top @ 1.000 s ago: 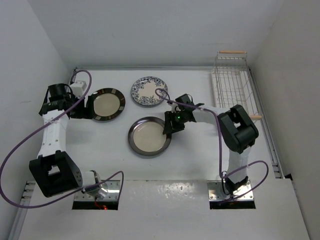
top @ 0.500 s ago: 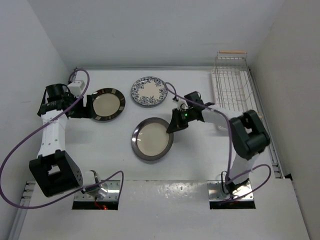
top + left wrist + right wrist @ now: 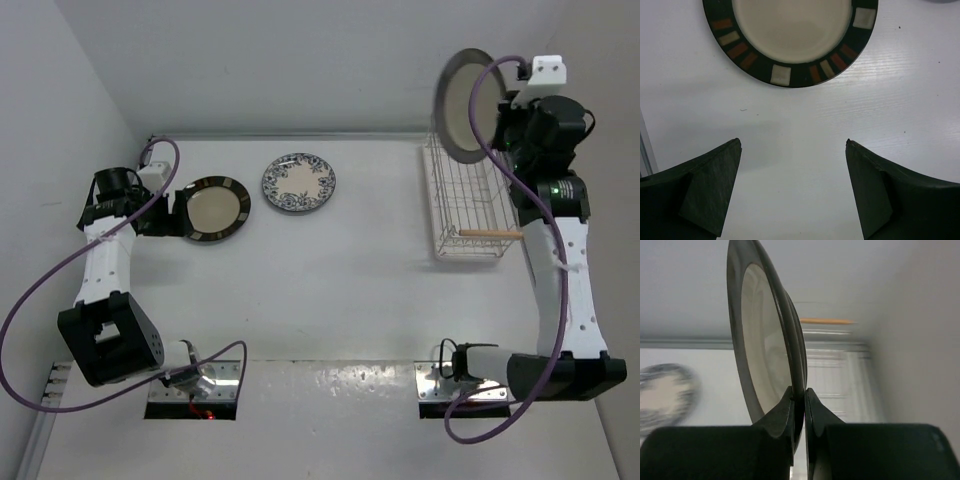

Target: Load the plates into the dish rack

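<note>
White table [image 3: 330,290] carried all items but the grey-rimmed plate. The white wire dish rack [image 3: 443,190] lay along the table's right edge, with its long axis running near to far and a wooden bar handle [image 3: 490,233] across its near end. The grey-rimmed plate [image 3: 462,105] was off the table, held on edge above the rack's far end, cream face turned left toward the open table and rim roughly vertical. The right gripper [image 3: 799,392] was clenched on that plate's rim, one finger on each face. The dark-rimmed plate [image 3: 213,209] lay flat at far left. The blue-and-white floral plate [image 3: 298,183] lay flat just right of it, the two apart. Both were well apart from the rack, with bare tabletop between. The left gripper [image 3: 793,143] was released, its jaws spread wide. It was low over the table just beside the dark-rimmed plate's edge and held nothing.
</note>
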You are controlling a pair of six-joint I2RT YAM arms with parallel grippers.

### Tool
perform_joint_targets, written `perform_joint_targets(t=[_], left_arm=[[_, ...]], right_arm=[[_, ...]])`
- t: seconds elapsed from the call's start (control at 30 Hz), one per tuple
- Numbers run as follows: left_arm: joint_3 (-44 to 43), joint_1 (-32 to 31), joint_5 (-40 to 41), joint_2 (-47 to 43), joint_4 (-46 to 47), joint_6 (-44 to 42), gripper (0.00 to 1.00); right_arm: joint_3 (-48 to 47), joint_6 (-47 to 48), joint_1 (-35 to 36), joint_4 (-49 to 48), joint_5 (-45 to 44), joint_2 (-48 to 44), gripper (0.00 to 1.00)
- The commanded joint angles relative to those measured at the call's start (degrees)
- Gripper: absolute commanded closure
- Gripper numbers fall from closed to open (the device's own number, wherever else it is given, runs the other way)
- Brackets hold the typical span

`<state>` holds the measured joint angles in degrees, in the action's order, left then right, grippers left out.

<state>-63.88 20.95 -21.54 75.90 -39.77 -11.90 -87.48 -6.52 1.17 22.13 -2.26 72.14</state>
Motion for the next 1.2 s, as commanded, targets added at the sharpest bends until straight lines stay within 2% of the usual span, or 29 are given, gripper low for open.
perform_joint_targets(t=[0.0, 0.07, 0.1, 0.17, 0.53, 0.9, 1.17], left_arm=[[-0.9, 0.5, -1.1, 0.6, 1.1, 0.4, 0.11], [-0.9, 0.5, -1.1, 1.4, 1.1, 0.4, 0.11], [-1.4, 0.5, -1.1, 1.4, 1.1, 0.4, 0.11], [-1.4, 0.5, -1.1, 1.9, 1.1, 0.4, 0.11], [-1.4, 0.5, -1.7, 2.4, 1.1, 0.4, 0.11], [-1.4, 0.5, -2.2, 2.4, 1.1, 0.4, 0.11], [-1.4, 0.5, -2.2, 1.9, 1.1, 0.4, 0.11]], right_arm=[[2.3, 19.4, -3.5, -4.4, -17.8, -0.2, 1.0], [4.3, 23.8, -3.7, -8.5, -24.7, 0.5, 1.0], [5.4, 25.6, -4.5, -12.6, -25.7, 0.7, 1.0], [9.3, 29.6, -4.6, -14.0, -27.5, 1.3, 1.0], [23.0, 37.9, -5.7, -28.9, -27.7, 3.2, 1.0], [24.1, 43.7, -5.2, -35.7, -28.1, 3.5, 1.0], [27.5, 43.3, -5.2, -35.2, -26.2, 2.9, 1.0]])
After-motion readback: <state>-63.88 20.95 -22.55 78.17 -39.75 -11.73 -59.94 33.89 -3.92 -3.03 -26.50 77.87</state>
